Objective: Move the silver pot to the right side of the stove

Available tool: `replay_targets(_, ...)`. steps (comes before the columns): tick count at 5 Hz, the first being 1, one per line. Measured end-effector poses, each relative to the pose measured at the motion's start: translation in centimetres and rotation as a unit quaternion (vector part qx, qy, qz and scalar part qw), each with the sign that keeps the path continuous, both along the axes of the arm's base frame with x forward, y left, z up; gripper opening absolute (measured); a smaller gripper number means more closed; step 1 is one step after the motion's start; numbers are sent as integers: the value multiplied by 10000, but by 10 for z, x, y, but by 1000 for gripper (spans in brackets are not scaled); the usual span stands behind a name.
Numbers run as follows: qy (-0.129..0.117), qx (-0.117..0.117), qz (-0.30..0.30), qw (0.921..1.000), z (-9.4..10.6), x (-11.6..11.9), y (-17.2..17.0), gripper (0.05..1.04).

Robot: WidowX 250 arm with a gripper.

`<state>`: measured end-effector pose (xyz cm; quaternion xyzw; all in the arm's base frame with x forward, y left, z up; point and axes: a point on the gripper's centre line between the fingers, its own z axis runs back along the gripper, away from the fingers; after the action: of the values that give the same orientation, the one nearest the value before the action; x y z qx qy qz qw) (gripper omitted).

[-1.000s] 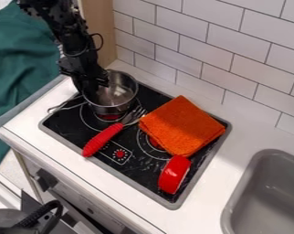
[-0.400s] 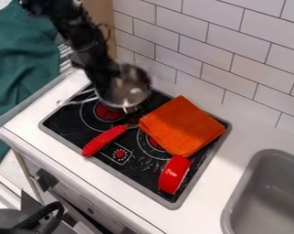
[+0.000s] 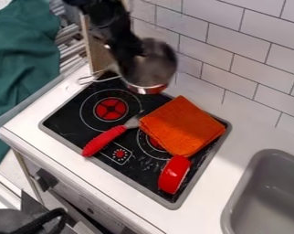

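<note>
The gripper clasps the silver pot by its left side. The right half of the stove, bearing a folded orange towel, lies to their lower right.

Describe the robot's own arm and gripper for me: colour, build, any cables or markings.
The arm is black all over, built of chunky, angular segments with an uneven outline. The gripper at its lower end is black as well, with no contrasting colour that I can pick out. Whether either carries cables or markings, I cannot tell.
</note>
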<state>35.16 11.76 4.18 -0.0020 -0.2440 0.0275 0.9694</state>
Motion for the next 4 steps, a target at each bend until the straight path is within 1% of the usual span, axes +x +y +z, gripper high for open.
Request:
replay_targets(1, 147, 69, -319, 9994, 4, -20, -31, 56)
replay_targets(2, 391, 163, -270, 9987, 1, -50, -40, 56)
replay_targets(3, 509, 170, -162, 9984, -7, -62, -38, 56)
replay_targets(4, 609, 88, -411, 9973, -18, -59, -42, 56)
